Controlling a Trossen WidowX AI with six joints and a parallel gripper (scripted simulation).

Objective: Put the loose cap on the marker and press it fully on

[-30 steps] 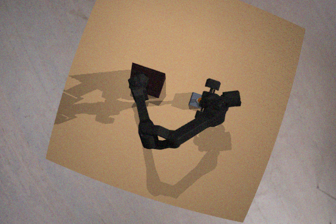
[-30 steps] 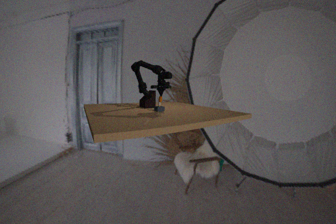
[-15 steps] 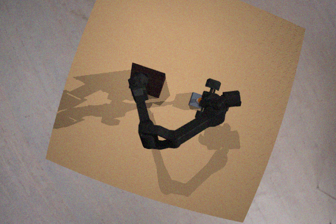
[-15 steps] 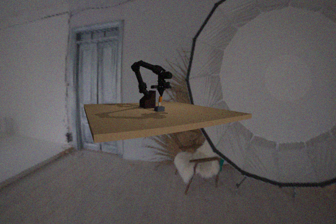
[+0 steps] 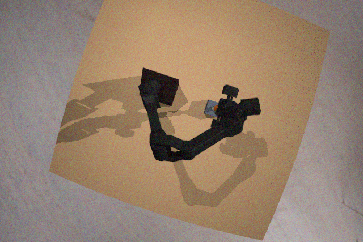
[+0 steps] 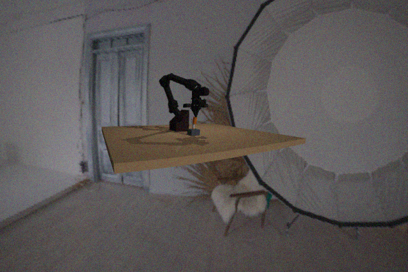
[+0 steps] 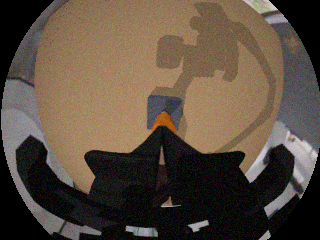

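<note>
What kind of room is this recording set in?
Probably a photo studio in an old house: a huge round light reflector stands behind the bare wooden table, with a tall panelled door and a fur-draped chair on the floor.

Holder block (image 5: 210, 107) sits on the table (image 5: 205, 43), beside my base (image 5: 164, 86). Marker (image 6: 194, 120) stands upright in the block. My gripper (image 6: 195, 113) sits directly above the marker, fingers together.
</note>
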